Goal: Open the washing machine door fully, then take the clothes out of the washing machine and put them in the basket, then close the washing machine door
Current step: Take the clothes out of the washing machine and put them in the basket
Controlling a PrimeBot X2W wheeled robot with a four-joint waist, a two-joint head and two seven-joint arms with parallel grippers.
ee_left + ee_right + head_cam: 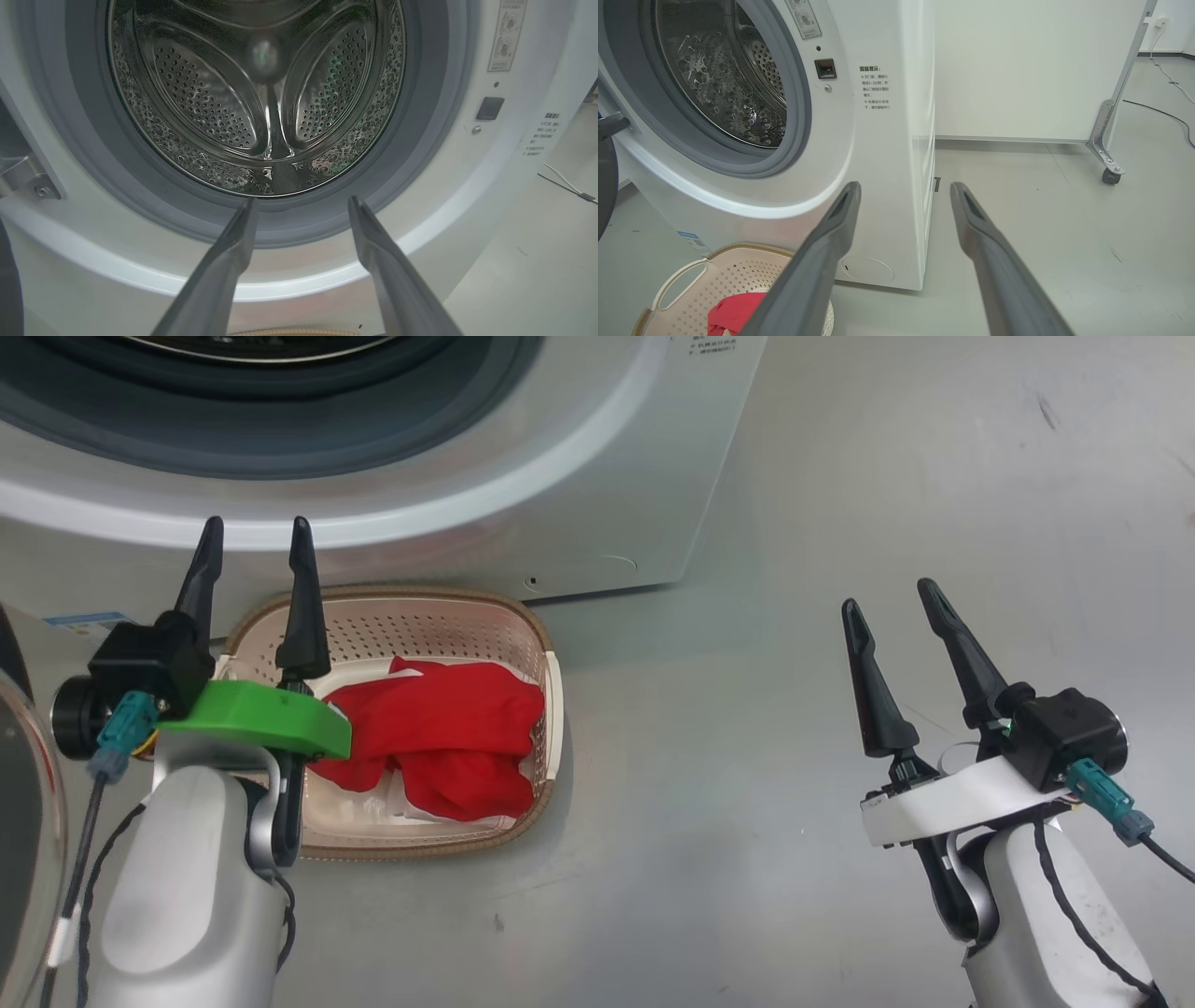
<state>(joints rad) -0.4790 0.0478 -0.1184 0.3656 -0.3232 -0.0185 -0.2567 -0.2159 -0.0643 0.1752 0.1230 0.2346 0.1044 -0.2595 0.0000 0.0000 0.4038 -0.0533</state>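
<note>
The left claw is spread wide and holds nothing, and the red clothes lie in the basket just below it. The washer stands right past its tips, with the open door on its left. The right claw is spread and empty too, over the floor, well apart from the basket.
</note>
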